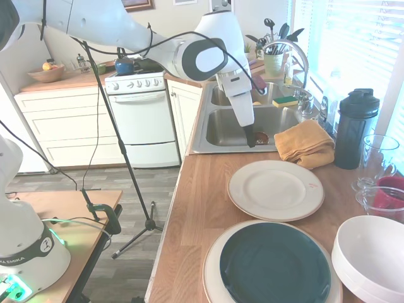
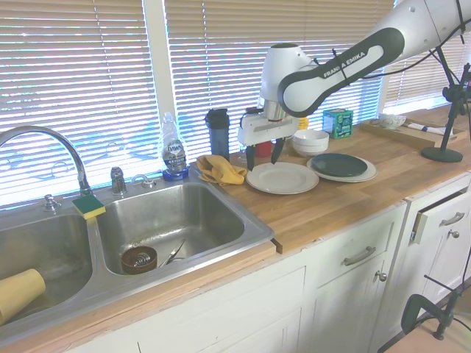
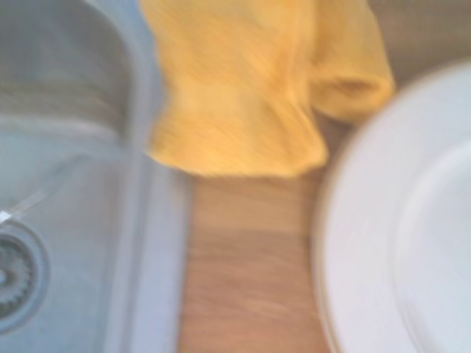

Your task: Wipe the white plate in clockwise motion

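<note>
Gripper hangs empty with its two dark fingers spread apart and pointing straight down, clear of everything, so I read it as open and holding nothing. From where I sit, the wiping has not begun: the yellow cloth I would expect to wipe with lies crumpled on the desk between the sink and the white plate, and nothing is pressed against the plate's face. The plate sits flat on the wooden desk, just beside the cloth on one side and near the larger plate topped by a dark plate on the other, with the deep white bowl further along; its centre looks bare. In the wrist view, though blurred, I see the cloth, a strip of bare wood, the sink wall and the plate's curved rim, which tells me the camera is looking down at the gap between sink and plate. The arm reaches in from the right in the second exterior view, elbow high, wrist turned down so the gripper hovers over the desk edge by the sink, close to the cloth and short of the plate. My judgement is that everything remains: pick up the cloth, carry it onto the plate, then circle clockwise
</note>
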You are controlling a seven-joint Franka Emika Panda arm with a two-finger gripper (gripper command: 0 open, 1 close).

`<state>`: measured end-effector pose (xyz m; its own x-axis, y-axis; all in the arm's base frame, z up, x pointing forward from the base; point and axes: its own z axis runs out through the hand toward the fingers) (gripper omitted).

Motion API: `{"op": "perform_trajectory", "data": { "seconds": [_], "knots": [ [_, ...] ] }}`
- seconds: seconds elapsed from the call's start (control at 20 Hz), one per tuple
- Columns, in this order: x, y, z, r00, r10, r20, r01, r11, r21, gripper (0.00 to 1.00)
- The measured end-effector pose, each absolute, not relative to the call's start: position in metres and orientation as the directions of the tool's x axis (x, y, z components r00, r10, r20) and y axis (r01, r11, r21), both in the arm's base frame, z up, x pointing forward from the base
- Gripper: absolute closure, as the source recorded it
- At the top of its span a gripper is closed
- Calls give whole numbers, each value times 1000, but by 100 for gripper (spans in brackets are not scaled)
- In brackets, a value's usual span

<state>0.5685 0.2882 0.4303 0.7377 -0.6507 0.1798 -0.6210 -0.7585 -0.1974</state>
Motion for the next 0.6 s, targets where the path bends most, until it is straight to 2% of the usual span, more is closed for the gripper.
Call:
{"op": "perform_trajectory", "data": {
  "seconds": [0.15,0.35,0.6],
  "knots": [
    [570,306,429,746,-633,206,-596,-773,-216,0],
    [577,334,396,762,-617,199,-579,-785,-218,0],
    [606,349,377,747,-617,248,-559,-785,-268,0]
  ]
}}
